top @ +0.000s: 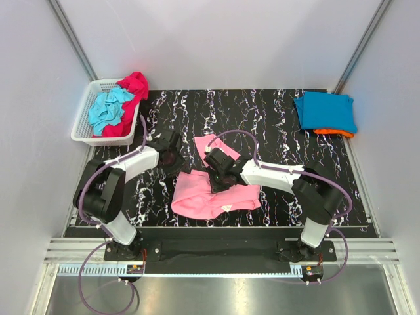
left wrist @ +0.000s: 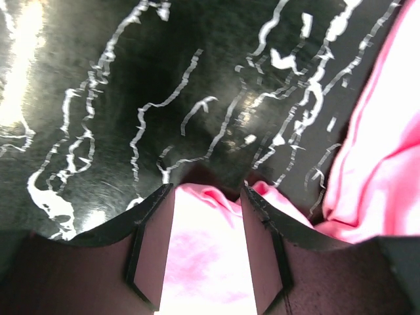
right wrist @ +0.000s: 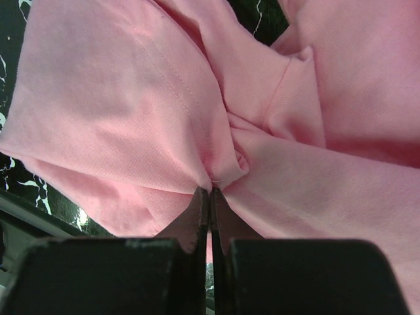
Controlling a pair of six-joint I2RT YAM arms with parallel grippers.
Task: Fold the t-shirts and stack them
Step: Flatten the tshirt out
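A light pink t-shirt (top: 211, 197) lies crumpled at the middle of the black marbled table. My right gripper (top: 218, 178) is on top of it. In the right wrist view this gripper (right wrist: 210, 189) is shut on a pinched fold of the pink cloth (right wrist: 131, 98). My left gripper (top: 177, 159) is at the shirt's far left edge. In the left wrist view its jaws (left wrist: 207, 191) are part open with bunched pink cloth (left wrist: 203, 256) between them, not yet gripped, a little above the table. A folded blue t-shirt (top: 325, 110) lies on an orange one (top: 333, 132) at the back right.
A white slatted basket (top: 84, 125) stands at the back left with a teal t-shirt (top: 110, 108) and a magenta one (top: 133, 88) heaped in it. Grey walls close in the table on both sides. The table's near edge (top: 223, 226) runs just below the pink shirt.
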